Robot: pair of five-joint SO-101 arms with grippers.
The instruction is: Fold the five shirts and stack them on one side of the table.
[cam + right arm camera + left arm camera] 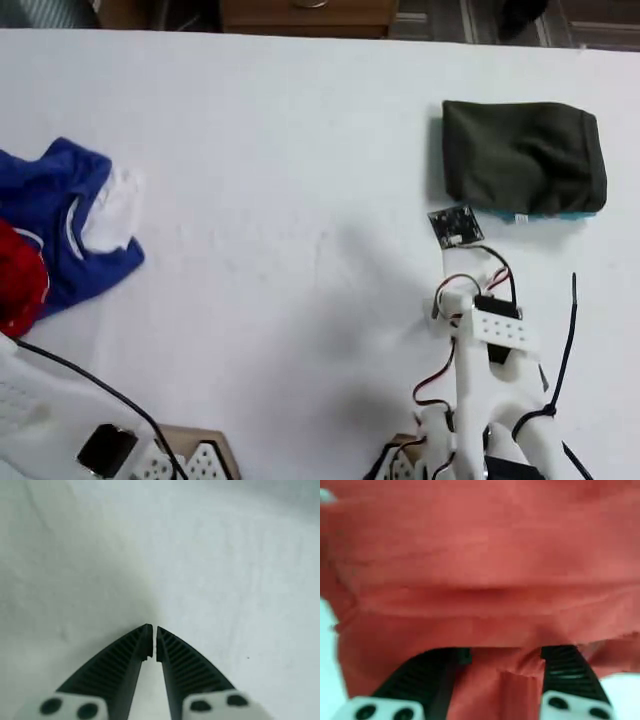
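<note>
A crumpled red shirt [14, 282] lies at the table's far left edge, partly overlapping a rumpled blue shirt [58, 212] with white trim. My left gripper [505, 652] is open right over the red shirt [480, 570], with a ridge of its cloth between the fingers [432, 677]. At the right back lies a folded dark green shirt [524, 155] on top of a teal one [556, 215], of which only an edge peeks out. My right gripper [154, 628] is shut on nothing, just above bare white table [210, 555]. The right arm [488, 330] stands in front of the folded pile.
The white table [290, 170] spreads wide between the loose shirts and the folded pile. The left arm's white body [25, 405] and a black cable [95, 385] are at the front left corner. Wooden furniture [305, 14] stands beyond the far edge.
</note>
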